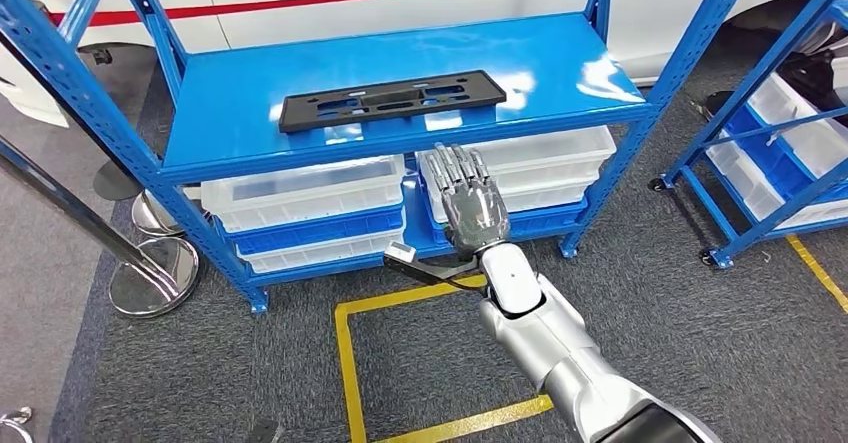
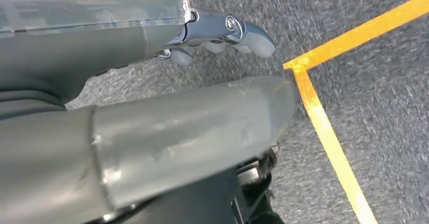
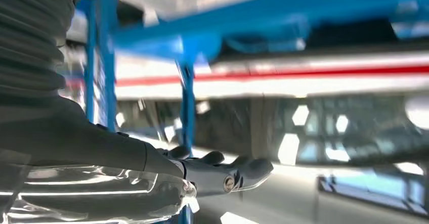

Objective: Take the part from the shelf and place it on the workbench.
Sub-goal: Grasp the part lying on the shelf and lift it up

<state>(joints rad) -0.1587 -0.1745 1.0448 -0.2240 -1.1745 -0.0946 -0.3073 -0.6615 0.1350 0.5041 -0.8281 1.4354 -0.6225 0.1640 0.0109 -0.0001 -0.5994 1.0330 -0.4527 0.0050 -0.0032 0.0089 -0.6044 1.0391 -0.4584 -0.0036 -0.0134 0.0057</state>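
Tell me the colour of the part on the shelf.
Black; the part lies flat on the blue shelf, clearest in the head view.

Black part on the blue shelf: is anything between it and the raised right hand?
Nothing visible lies between them. The black part lies flat on the blue shelf with bare shelf around it. The right hand, fingers spread and holding nothing, is in front of and above the shelf's front edge, so it need not rise over that edge.

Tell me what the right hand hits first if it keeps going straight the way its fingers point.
Probably the white car behind the blue shelf; the fingers point up over the shelf. Depth is unclear.
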